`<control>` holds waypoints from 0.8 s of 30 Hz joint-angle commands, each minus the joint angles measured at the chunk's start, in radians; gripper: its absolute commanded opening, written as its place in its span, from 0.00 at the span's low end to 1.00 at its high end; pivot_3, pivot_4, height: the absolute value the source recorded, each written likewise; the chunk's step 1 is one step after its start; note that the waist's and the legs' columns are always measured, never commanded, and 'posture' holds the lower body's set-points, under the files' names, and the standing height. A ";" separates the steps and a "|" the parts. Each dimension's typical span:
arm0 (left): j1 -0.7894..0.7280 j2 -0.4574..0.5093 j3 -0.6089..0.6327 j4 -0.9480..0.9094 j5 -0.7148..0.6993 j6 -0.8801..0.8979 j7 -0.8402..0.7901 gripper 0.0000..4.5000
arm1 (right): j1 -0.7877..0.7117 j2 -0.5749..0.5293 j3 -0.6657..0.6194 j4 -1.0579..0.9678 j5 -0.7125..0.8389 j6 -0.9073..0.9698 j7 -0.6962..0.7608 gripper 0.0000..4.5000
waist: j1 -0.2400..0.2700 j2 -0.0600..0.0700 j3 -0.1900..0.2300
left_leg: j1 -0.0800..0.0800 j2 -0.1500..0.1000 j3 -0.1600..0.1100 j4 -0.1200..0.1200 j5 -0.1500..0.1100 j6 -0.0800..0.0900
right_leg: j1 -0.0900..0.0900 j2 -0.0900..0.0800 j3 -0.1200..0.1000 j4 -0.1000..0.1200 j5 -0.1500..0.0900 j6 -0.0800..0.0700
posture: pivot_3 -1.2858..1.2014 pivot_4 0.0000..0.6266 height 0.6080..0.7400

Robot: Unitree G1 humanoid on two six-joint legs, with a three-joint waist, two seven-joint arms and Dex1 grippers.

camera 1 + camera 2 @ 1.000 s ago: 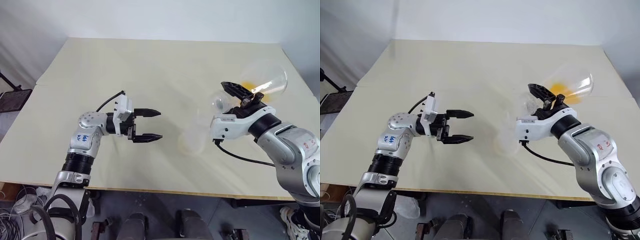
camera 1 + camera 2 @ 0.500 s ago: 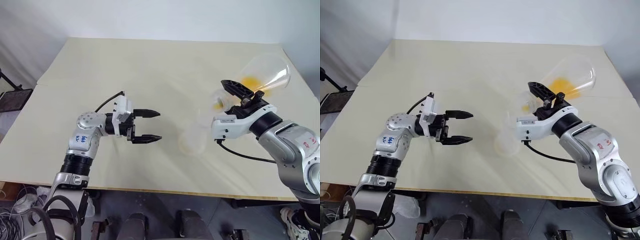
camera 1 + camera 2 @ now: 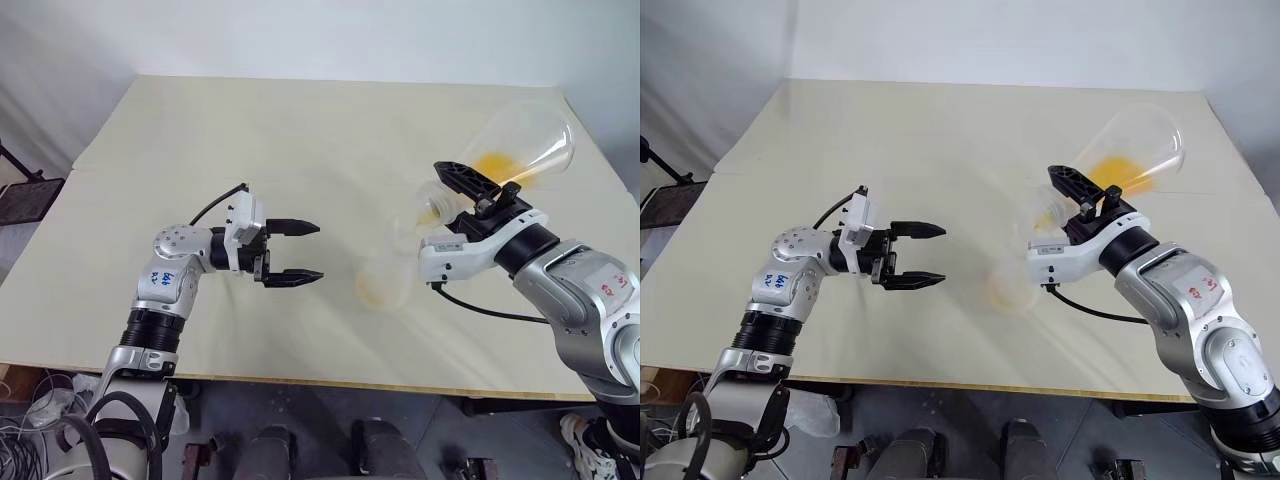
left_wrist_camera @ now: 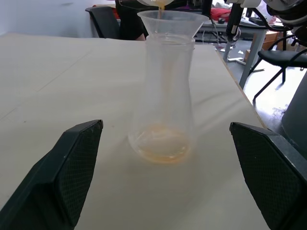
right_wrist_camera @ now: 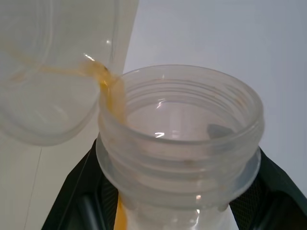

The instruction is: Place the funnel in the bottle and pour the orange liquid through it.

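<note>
The clear bottle [image 4: 165,96] stands upright on the table [image 3: 250,130] with the transparent funnel [image 4: 172,21] seated in its neck. My right gripper [image 3: 462,190] is shut on the neck of a second clear flask [image 3: 525,140], tilted mouth-down over the funnel. Orange liquid [image 3: 497,163] lies along the flask's lower side and runs over its lip [image 5: 112,100] into the funnel. A shallow orange pool [image 4: 163,146] sits in the bottle's base. My left gripper [image 3: 320,251] hangs open just left of the bottle, pointing at it without touching it.
The pale table ends close behind the flask on the right and near the arms at the front. Chairs and a desk [image 4: 249,33] stand beyond the table's far side in the left wrist view.
The right gripper has tipped the flask further, its base rising. Orange liquid has moved toward the mouth and now collects in the bottle's base. The left gripper has stayed still.
</note>
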 commanded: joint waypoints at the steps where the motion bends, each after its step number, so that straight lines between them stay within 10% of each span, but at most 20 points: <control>1: 0.005 0.009 0.020 -0.035 -0.013 -0.004 0.004 1.00 | -0.027 -0.004 -0.052 -0.012 -0.024 -0.015 -0.015 0.55 | 0.000 0.000 0.000 | 0.000 0.000 0.000 0.000 0.000 0.000 | 0.000 0.000 0.000 0.000 0.000 0.000 | 0.52 0.24 1.00; 24: 0.002 0.006 0.018 -0.033 -0.013 -0.007 0.010 1.00 | -0.035 0.002 -0.064 -0.006 -0.068 -0.069 -0.026 0.55 | 0.000 0.000 0.000 | 0.000 0.000 0.000 0.000 0.000 0.000 | 0.000 0.000 0.000 0.000 0.000 0.000 | 0.52 0.24 1.00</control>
